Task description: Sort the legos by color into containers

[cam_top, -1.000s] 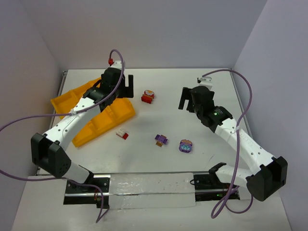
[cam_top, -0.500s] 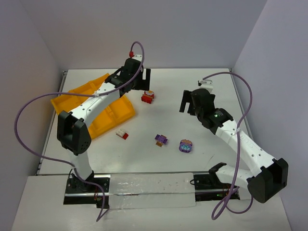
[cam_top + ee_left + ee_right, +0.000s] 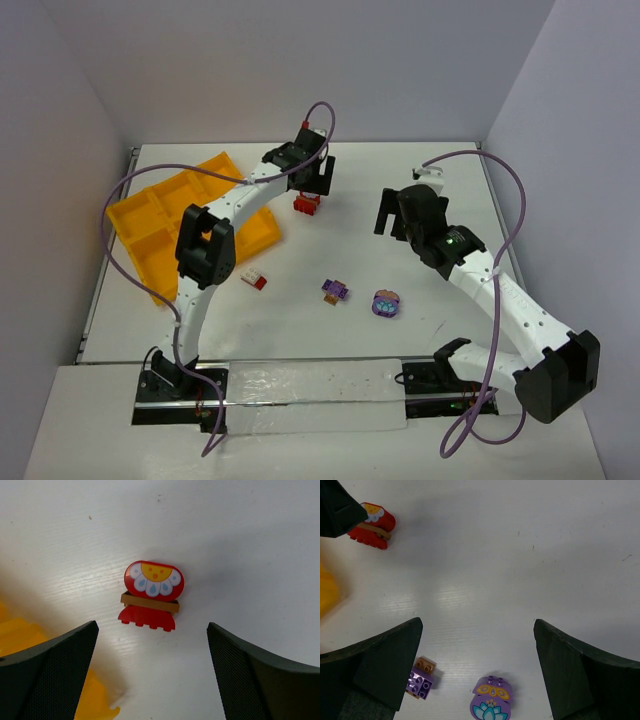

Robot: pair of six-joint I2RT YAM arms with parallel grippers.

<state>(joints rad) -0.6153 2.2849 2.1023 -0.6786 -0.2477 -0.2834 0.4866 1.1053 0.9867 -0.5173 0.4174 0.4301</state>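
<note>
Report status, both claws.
Left claw open, over far red lego. Right claw open, empty. Tray beside lego, nothing blocking.

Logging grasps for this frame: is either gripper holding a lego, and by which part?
Nothing is held. The left gripper hangs open above a red lego, not touching it; the right gripper is open and empty.

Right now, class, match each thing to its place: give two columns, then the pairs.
1 red petal-topped lego
2 red-and-white lego
3 purple lotus lego
4 yellow-orange tray

A farthest right of the legos
B farthest left of all
C below the open left gripper
D near the tray's front edge

Pairs: 1-C, 2-D, 3-A, 4-B
</note>
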